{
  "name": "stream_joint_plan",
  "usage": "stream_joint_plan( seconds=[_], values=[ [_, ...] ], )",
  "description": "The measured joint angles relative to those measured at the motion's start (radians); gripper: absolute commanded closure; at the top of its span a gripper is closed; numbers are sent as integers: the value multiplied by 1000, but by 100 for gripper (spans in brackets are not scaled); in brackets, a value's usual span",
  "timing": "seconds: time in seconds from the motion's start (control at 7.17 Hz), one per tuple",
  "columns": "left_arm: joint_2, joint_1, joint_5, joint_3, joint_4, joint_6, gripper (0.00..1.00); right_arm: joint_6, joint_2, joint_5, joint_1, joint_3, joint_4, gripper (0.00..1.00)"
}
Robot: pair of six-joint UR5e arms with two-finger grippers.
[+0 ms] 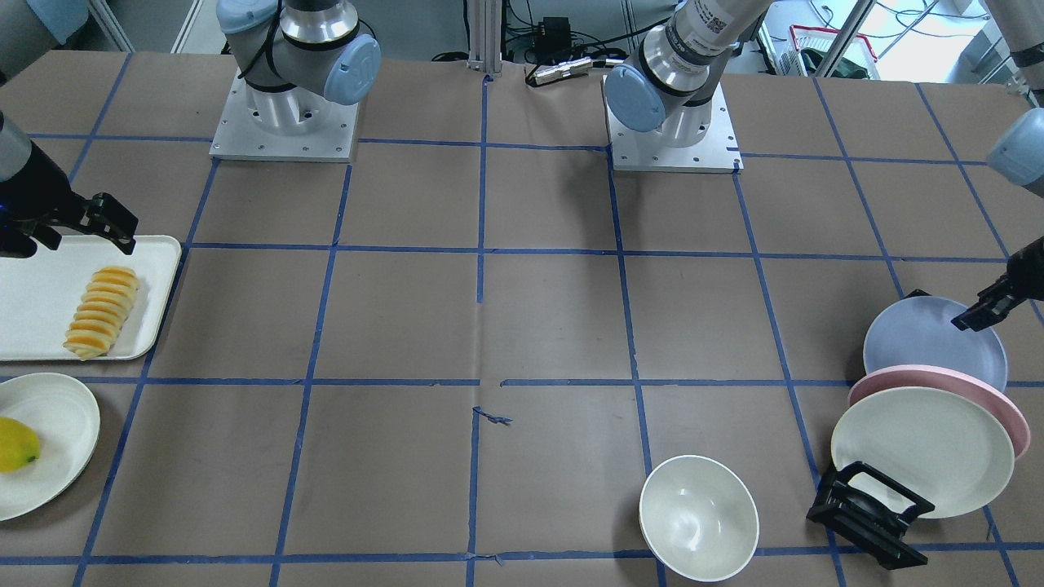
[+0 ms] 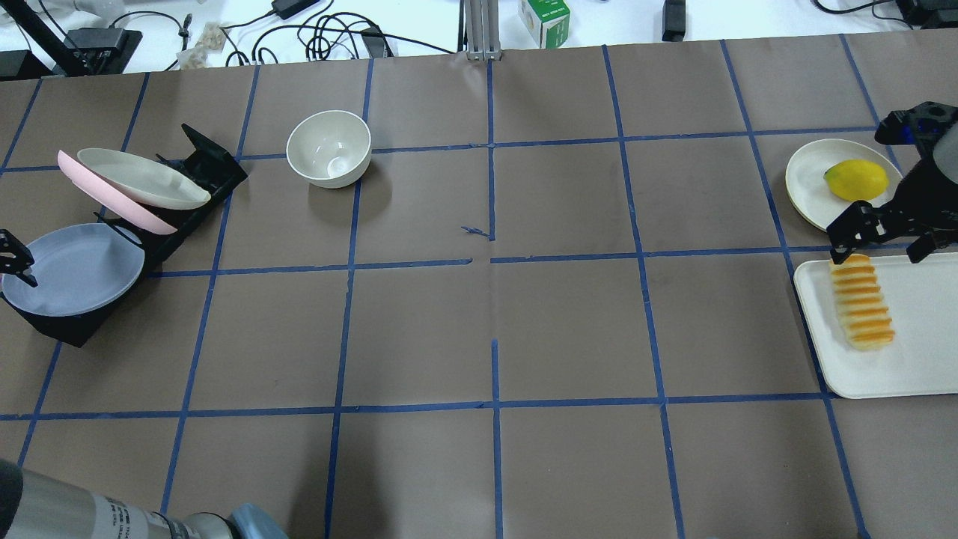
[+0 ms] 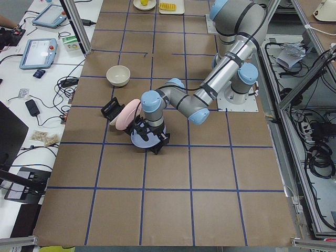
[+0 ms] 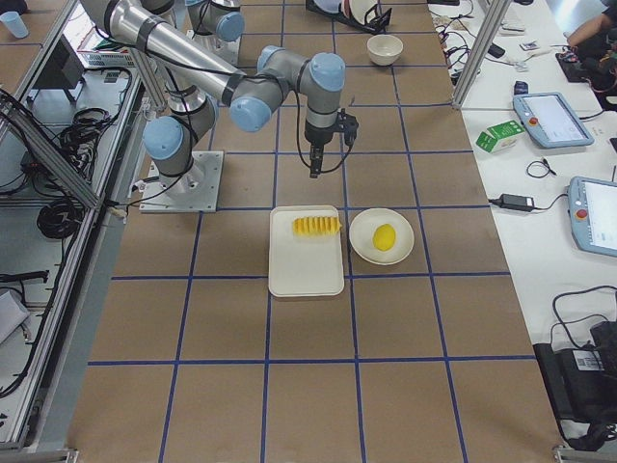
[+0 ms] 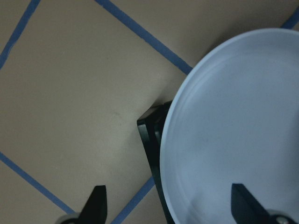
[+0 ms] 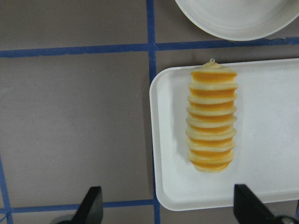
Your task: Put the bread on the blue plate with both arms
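In the front view, the bread is seen on a white tray, well apart from the blue plate, which is propped in a black rack. In the left wrist view, the left gripper is spread wide and empty, astride the plate's rim. In the right wrist view, the right gripper is likewise wide open and empty over the tray. The bread is judged light and soft, best taken across its middle.
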Motion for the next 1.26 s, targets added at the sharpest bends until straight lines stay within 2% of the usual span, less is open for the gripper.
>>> stream_joint_plan(
  seconds=[0.14, 0.28, 0.42, 0.98, 1.26],
  values=[
    [-7, 0, -2, -1, 0, 2, 59, -34, 37, 0, -34, 13, -53, 0],
    [-15, 0, -1, -1, 0, 4, 88, -57, 79, -1, -58, 21, -103, 0],
    [-19, 0, 0, 0, 1, 8, 100, -81, 122, -2, -77, 24, -148, 0],
    [-19, -2, 3, 10, 1, 26, 100, -125, 283, 0, -126, 24, -294, 0],
    [13, -12, 12, 28, -19, 39, 100, -58, 323, 7, -123, 23, -313, 0]
  ],
)
